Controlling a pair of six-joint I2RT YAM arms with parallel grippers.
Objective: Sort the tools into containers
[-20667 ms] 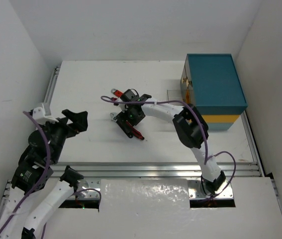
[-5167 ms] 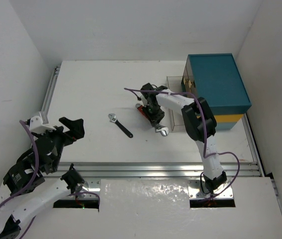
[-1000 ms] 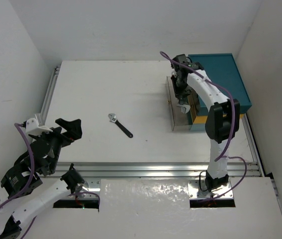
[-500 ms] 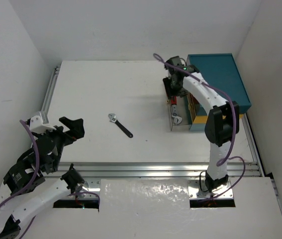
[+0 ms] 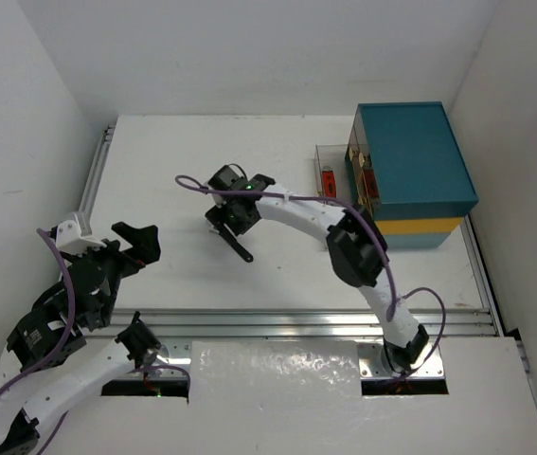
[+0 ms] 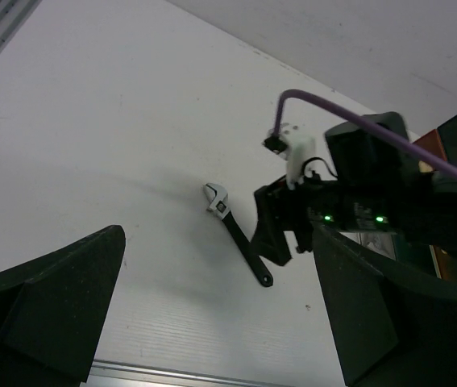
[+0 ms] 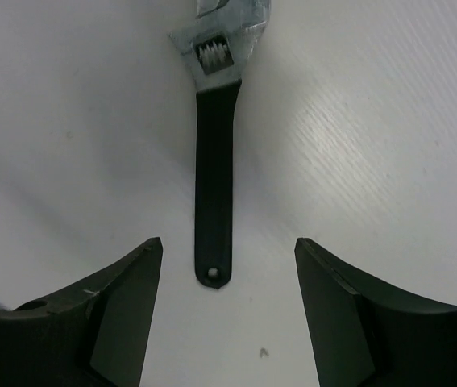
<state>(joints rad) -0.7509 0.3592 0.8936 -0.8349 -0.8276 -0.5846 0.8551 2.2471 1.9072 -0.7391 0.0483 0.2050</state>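
The right gripper point(image 7: 224, 322) has swung away from the teal box point(image 5: 410, 161) and is now hovering over the black-handled wrench point(image 5: 241, 249) near the middle of the table point(image 5: 164, 171), its fingers point(image 7: 119, 306) spread wide and empty with the handle between them. A red tool point(image 5: 329, 180) is now lying in the clear drawer point(image 5: 330, 171) at the box's nine o'clock side. That delivery looks finished; the last wrench is probably next. The left gripper point(image 6: 212, 322) is idling at eight o'clock, fingers released.
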